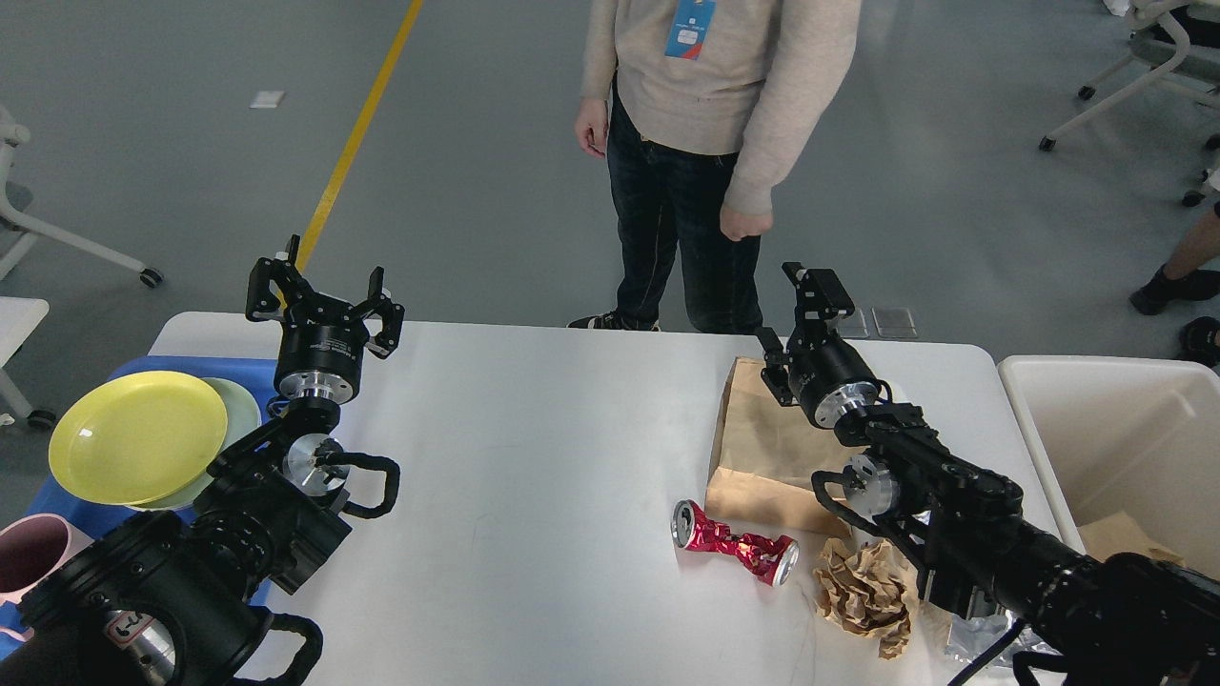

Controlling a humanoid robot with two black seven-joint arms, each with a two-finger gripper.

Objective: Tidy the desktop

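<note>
Filling most of the view, the white bench carries a crushed red can, crumpled paper and a brown bag near the right fingers, spread apart. Left fingers are also released, holding nothing.

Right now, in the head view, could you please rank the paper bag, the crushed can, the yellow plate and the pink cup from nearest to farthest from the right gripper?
1. Paper bag: flat on the desktop, just under the right gripper.
2. Crushed can: lower, on the near side of the bag.
3. Yellow plate: far left, on the blue tray.
4. Pink cup: far left, by the near edge.
</note>
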